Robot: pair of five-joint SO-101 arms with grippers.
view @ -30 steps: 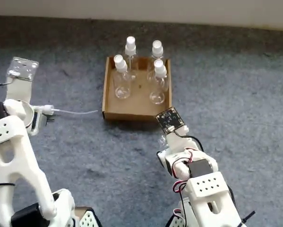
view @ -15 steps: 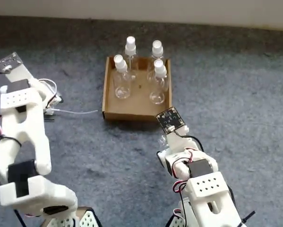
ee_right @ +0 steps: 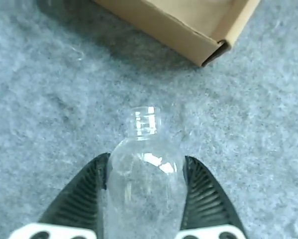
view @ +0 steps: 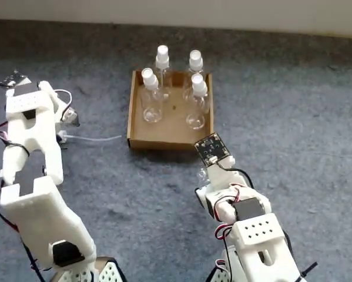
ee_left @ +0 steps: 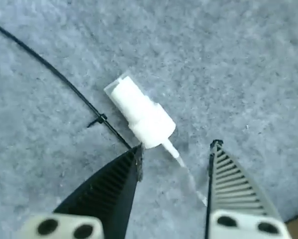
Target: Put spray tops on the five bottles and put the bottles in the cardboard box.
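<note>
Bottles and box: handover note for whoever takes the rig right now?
Left gripper: open, low over the last spray top, which lies on the carpet.
Right gripper: shut on the uncapped bottle, just outside a corner of the cardboard box.
Done: four capped bottles stand in the box.
Left to do: pick up the top, fit it on the held bottle, box it.

White spray top [ee_left: 141,114] lies on its side just ahead of left claw [ee_left: 177,147], thin tube running btwn the spread fingers. Clear bottle [ee_right: 145,174], no cap, clamped in right claw [ee_right: 145,160]. Just beyond it, cardboard box [ee_right: 163,27] w/ four capped bottles [view: 149,94] upright inside.
</note>
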